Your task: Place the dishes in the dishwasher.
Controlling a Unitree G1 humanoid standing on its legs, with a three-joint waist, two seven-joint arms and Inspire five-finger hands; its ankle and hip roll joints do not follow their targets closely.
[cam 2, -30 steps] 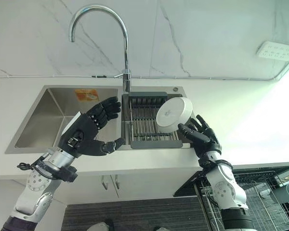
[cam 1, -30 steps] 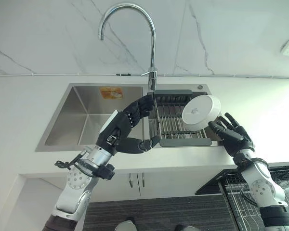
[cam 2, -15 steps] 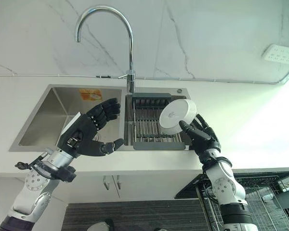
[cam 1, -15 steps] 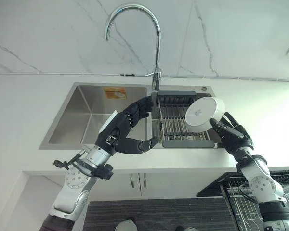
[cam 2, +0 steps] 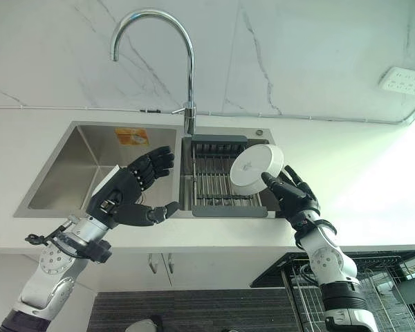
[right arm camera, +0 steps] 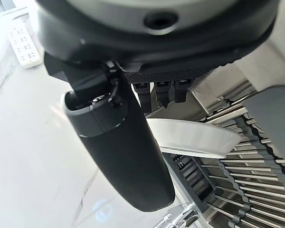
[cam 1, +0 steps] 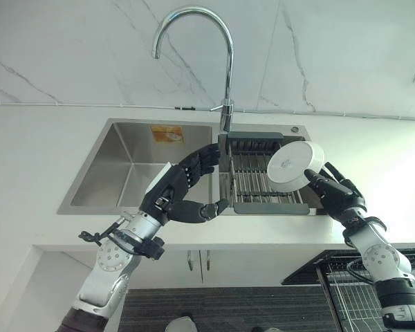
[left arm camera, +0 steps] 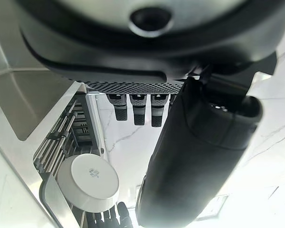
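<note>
A white dish point(cam 1: 294, 166) stands tilted on edge at the right end of the drying rack point(cam 1: 256, 176) set in the steel sink point(cam 1: 124, 166), its underside facing out. The right hand point(cam 1: 335, 196) sits just beside the dish's lower right rim with fingers spread and reaching toward it; the right wrist view shows the fingertips point(right arm camera: 164, 92) straight, next to the rim and not yet curled round it. The left hand point(cam 1: 176, 191) hovers over the front edge of the sink, fingers extended and thumb out, holding nothing. The open dishwasher rack point(cam 1: 363, 290) lies low to the robot's right, below the counter point(cam 1: 28, 152).

The step in hand looks like grasping the dish. To do it well, the right hand should slide its fingers behind the rim and bring the thumb onto the near face, pinching close to the edge where the wall gives purchase. The dish leans on the rack's bars, so a push could tip it flat; closing gently before lifting up and clear of the bars seems safest.
</note>
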